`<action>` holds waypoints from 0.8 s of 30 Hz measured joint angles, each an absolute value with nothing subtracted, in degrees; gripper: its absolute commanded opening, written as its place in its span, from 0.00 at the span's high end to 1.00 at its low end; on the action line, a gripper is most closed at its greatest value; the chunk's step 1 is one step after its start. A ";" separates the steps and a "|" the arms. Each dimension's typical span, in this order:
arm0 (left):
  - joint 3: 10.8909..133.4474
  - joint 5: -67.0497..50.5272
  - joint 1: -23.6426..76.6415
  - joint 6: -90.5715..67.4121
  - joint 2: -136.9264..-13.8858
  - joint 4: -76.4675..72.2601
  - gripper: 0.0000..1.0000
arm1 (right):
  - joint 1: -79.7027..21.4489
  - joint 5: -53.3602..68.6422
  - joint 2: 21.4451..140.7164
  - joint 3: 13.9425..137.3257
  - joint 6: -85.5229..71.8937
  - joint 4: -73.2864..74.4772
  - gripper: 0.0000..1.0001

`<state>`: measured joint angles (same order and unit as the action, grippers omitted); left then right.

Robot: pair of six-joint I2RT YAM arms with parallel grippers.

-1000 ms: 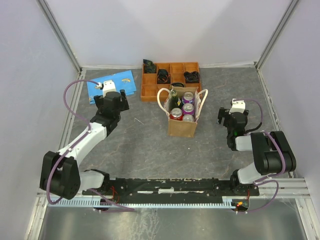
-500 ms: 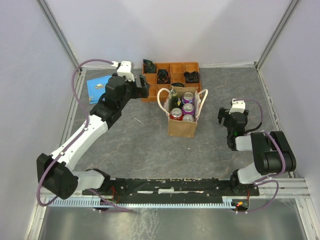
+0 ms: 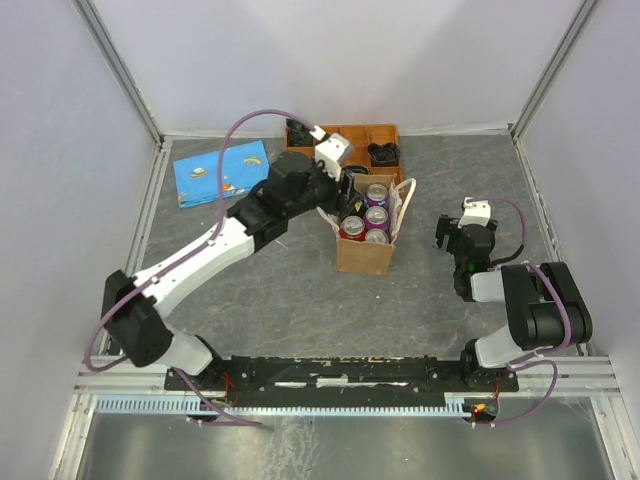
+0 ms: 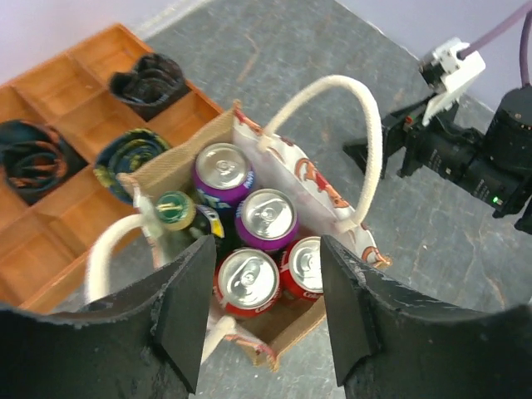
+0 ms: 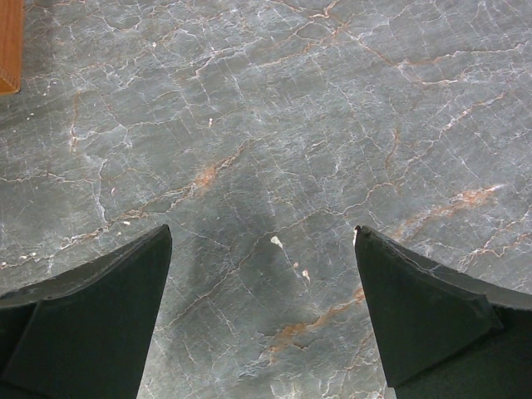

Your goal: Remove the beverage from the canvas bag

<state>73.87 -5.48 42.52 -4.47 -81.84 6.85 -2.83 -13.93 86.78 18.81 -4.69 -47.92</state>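
The tan canvas bag (image 3: 364, 254) stands upright mid-table with cream loop handles (image 4: 366, 125). Inside it are two purple cans (image 4: 224, 171), two red cans (image 4: 248, 278) and a dark bottle with a gold-green cap (image 4: 173, 209). My left gripper (image 3: 345, 192) hovers over the bag's left side. Its jaws (image 4: 264, 307) stand apart above the red cans with nothing between them. My right gripper (image 3: 450, 240) is off to the bag's right, open over bare table (image 5: 262, 233).
An orange compartment tray (image 3: 300, 180) with dark coiled items sits just behind the bag, also in the left wrist view (image 4: 75, 83). A blue patterned pad (image 3: 222, 172) lies at the back left. Enclosure walls ring the grey table (image 3: 300, 290).
My left arm has swung from over the blue pad rightwards to above the bag, and its jaws have narrowed. The right arm has not moved.
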 measured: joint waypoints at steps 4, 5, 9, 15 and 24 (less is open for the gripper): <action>75.96 -9.43 43.83 -4.43 -88.55 6.79 0.41 | -2.83 -13.93 86.78 18.81 -4.69 -47.92 0.01; 76.58 -10.15 44.40 -4.43 -90.67 7.11 0.41 | -2.83 -13.93 86.78 18.81 -4.69 -47.92 0.01; 78.67 -11.25 46.59 -4.43 -96.99 8.82 0.35 | -2.83 -13.93 86.78 18.81 -4.69 -47.92 0.01; 79.85 -11.25 48.36 -4.49 -100.49 11.51 0.17 | -2.83 -13.93 86.78 18.81 -4.69 -47.92 0.01; 79.99 -10.57 48.90 -4.51 -100.88 14.79 0.08 | -2.83 -13.93 86.78 18.81 -4.69 -47.92 0.01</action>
<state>79.99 -10.57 48.90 -4.51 -100.88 14.79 -2.83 -13.93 86.78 18.81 -4.69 -47.92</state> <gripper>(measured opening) 0.920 0.991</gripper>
